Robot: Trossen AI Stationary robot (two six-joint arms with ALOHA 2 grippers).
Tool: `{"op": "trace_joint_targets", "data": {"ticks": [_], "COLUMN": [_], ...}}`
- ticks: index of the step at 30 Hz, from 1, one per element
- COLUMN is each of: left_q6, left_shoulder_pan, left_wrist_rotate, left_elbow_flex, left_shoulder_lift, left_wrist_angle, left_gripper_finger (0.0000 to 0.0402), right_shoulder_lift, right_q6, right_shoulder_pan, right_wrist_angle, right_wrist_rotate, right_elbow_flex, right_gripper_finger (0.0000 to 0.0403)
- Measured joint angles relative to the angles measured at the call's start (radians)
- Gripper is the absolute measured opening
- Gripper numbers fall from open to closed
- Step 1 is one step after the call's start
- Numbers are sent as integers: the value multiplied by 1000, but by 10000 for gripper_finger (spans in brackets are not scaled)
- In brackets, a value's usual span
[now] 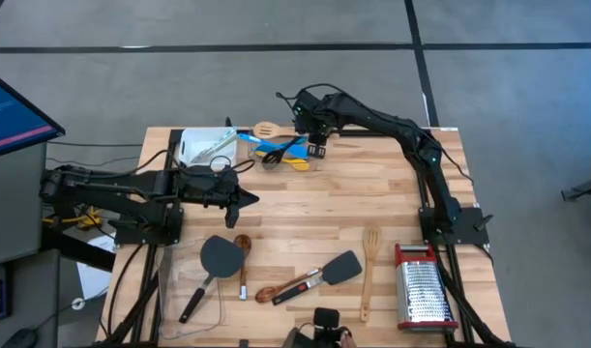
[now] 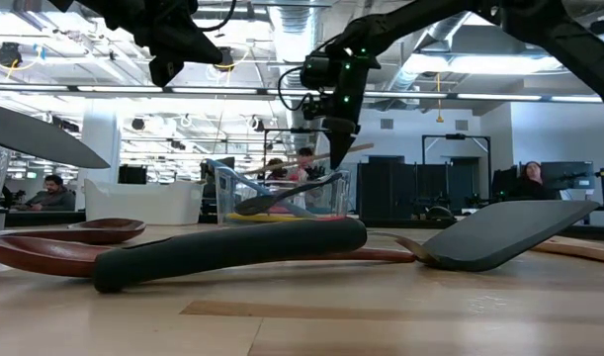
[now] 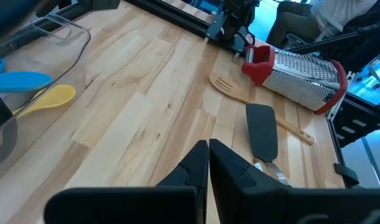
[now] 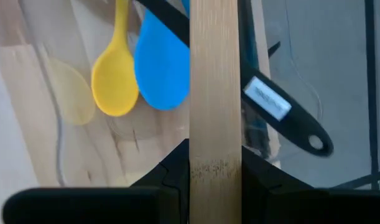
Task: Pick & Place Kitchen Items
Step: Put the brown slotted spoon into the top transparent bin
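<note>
My right gripper (image 1: 315, 147) is shut on a wooden spatula (image 1: 267, 129) over a clear tub (image 1: 293, 162) at the table's far middle. A blue spoon (image 4: 162, 68), a yellow spoon (image 4: 115, 81) and a black slotted spoon (image 4: 283, 112) lie in the tub. My left gripper (image 1: 249, 199) is shut and empty above the bare table left of centre. A dark grey spatula (image 1: 218, 256), two wooden spoons (image 1: 242, 259), a red-and-black-handled spatula (image 1: 324, 274) and a slotted wooden spatula (image 1: 369, 271) lie flat near the front edge. My right gripper pinches the wooden spatula's handle (image 4: 214, 124) between its two fingers (image 4: 171, 171). The fingers point down from above and lie across the handle. The spatula is lifted over the tub, nearly level in the low view (image 2: 331, 154), its head toward the table's left.
A white tray (image 1: 200, 147) stands at the far left beside the tub. A steel box grater with red trim (image 1: 421, 285) lies at the front right. Bare wood shows between the tub and the utensils at the front.
</note>
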Motion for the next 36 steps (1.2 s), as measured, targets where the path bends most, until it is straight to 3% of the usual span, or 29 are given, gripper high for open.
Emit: {"op": "trace_joint_targets", "data": {"ticks": [23,36], "left_q6": [0,0], "left_shoulder_pan": [0,0], "left_wrist_rotate": [0,0], "left_elbow_flex": [0,0], "left_shoulder_lift": [0,0], "left_wrist_angle": [0,0], "left_gripper_finger": [2,2], "right_shoulder_lift": [-6,-7], "right_q6": [-13,-26], "right_shoulder_pan": [10,37], "right_wrist_angle": [-4,-90], "right_wrist_rotate": [4,12], "right_elbow_flex": [1,1], "right_gripper_finger": [94,97]}}
